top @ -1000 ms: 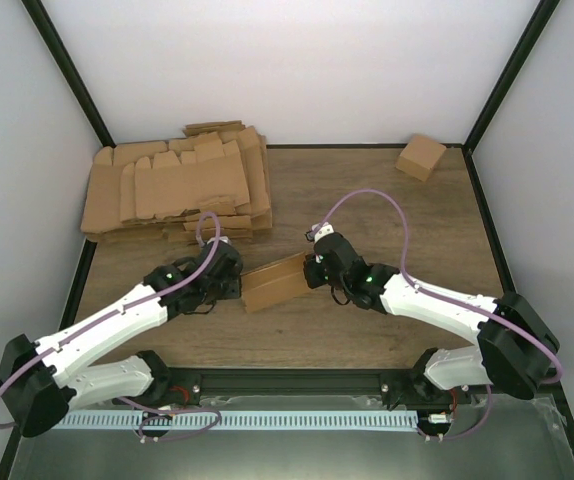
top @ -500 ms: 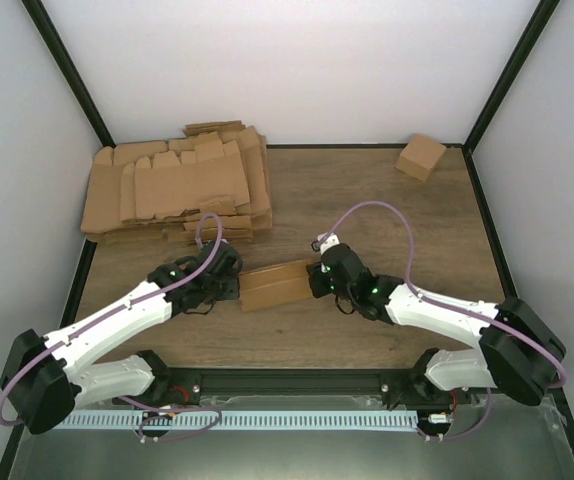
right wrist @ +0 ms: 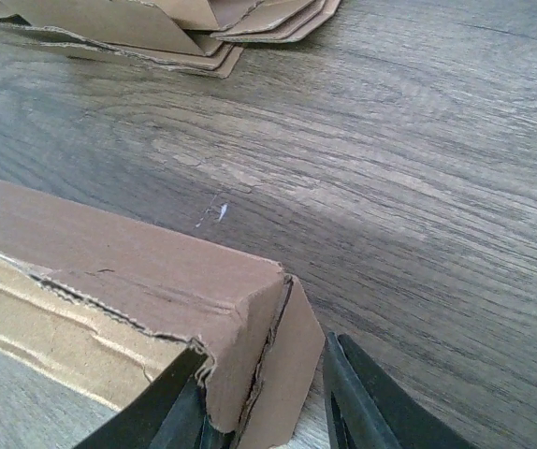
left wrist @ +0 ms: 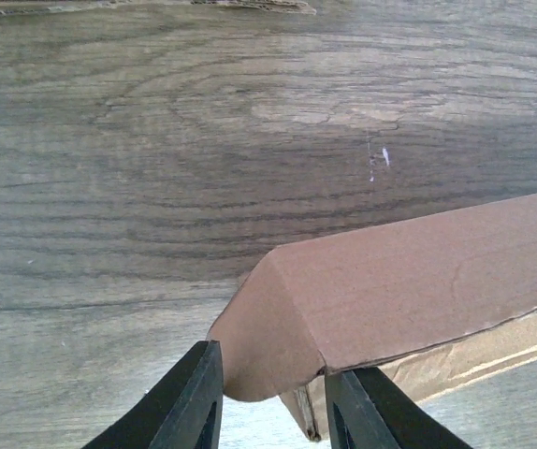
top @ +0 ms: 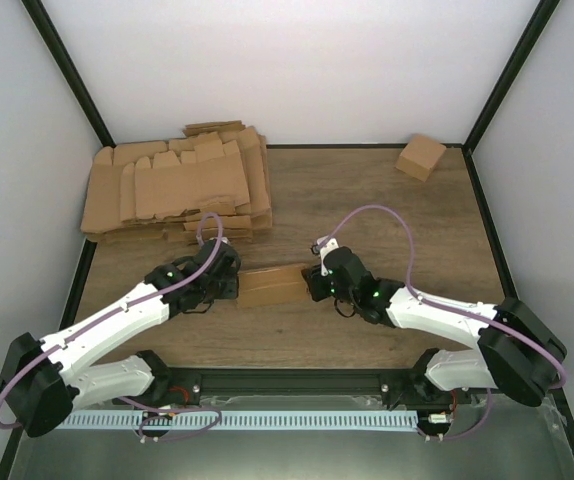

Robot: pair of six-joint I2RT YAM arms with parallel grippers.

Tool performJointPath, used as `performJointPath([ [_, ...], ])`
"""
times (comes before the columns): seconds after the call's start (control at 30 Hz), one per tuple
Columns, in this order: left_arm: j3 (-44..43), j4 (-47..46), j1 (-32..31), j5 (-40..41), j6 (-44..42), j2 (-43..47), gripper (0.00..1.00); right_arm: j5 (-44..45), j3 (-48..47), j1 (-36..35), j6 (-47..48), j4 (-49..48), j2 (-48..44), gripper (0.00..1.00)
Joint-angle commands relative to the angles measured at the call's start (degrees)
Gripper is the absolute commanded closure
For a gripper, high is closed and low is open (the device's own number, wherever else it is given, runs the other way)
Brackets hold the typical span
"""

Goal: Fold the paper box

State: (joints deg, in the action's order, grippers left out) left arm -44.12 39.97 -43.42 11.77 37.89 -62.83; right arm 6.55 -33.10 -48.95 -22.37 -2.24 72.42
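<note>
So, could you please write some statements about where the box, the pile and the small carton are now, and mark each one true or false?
1. The box lies on the table between the left gripper and the right gripper. True.
2. The pile of blanks is in the far right corner. False: it is at the far left.
3. The small carton stands in the far right corner. True.
4. The box rests on top of the pile. False: it lies on the table, apart from the pile.
5. The left jaws stand on either side of one end of the box. True.
</note>
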Motion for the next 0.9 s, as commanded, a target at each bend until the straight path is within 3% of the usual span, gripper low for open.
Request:
performJointPath([
  [0.0, -0.6, 0.7, 0.2, 4.0, -1.7, -0.6, 0.68, -1.2, -0.2, -0.4, -0.6, -1.5, 0.2, 0.68],
  [0.2, -1.2, 0.8, 0.2, 5.6, -1.8, -2.3, 0.73, -1.6, -0.2, -0.4, -0.2, -2.0, 1.4, 0.69],
  [0.6, -7.5, 7.8, 0.3, 1.1, -1.1, -6.1, 0.96, -3.7, 0.5, -0.4, 3.9, -5.8, 2.7, 0.70],
  [0.87, -11.5, 11.6, 0.2, -5.2, 1.0, -7.2, 0.96, -4.8, 1.2, -0.4, 7.5, -8.3, 3.1, 0.69],
])
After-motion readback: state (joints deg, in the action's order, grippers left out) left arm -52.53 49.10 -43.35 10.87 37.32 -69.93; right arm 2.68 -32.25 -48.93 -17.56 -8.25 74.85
